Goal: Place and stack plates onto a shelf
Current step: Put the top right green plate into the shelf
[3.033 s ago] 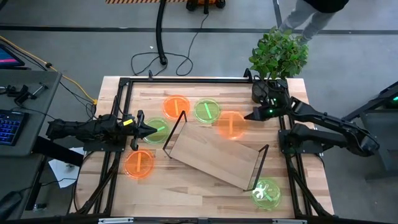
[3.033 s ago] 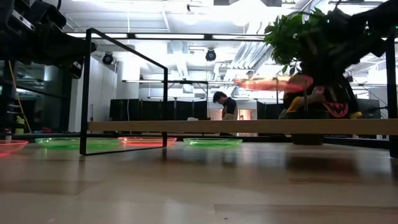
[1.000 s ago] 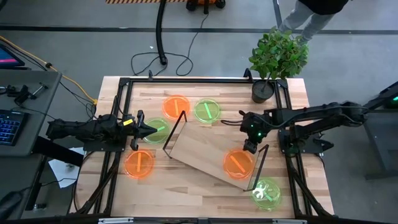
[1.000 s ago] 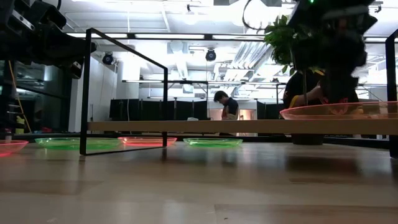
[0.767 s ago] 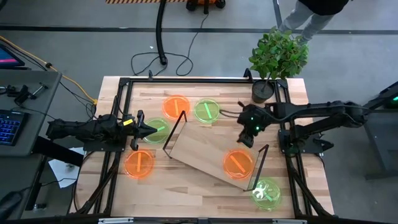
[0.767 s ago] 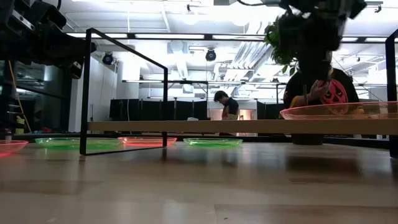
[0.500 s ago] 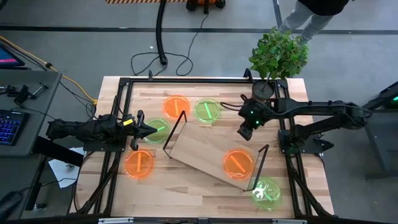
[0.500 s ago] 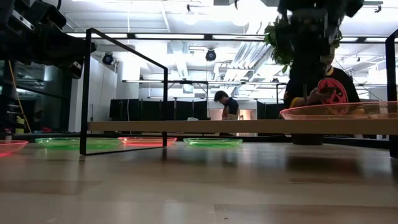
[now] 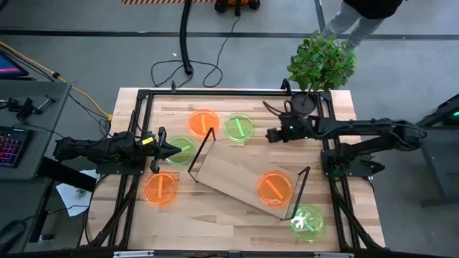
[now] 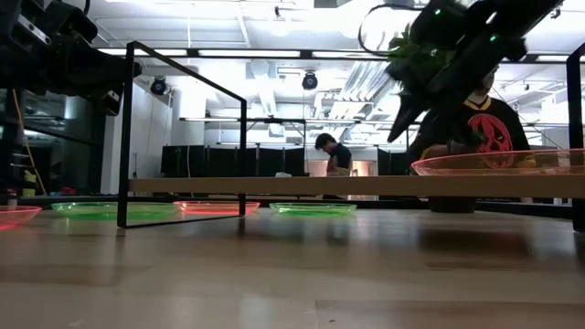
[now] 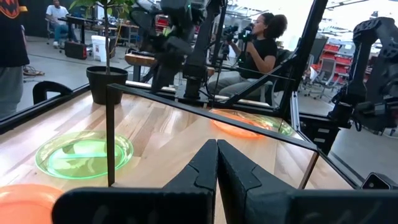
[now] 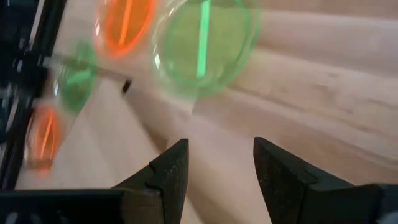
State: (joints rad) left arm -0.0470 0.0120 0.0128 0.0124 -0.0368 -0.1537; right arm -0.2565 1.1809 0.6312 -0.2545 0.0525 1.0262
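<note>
My right gripper (image 9: 270,135) empty, jaws part open, above surface near green plate (image 9: 239,127). Orange plate (image 9: 275,187) already on shelf (image 9: 237,172). Plates judged light, thin, stiff, slick; pinch at raised rim. My left gripper (image 9: 174,150) closed, idle at left edge.

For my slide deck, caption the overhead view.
Open right gripper hovers near a green plate; one orange plate sits on the wooden shelf.

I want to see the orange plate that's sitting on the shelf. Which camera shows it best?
The high view: the orange plate shows whole from above, lying flat on the shelf near its right end. The low view catches only its thin edge. The left wrist view shows it far off, behind the shelf's frame. The right wrist view misses it.
</note>
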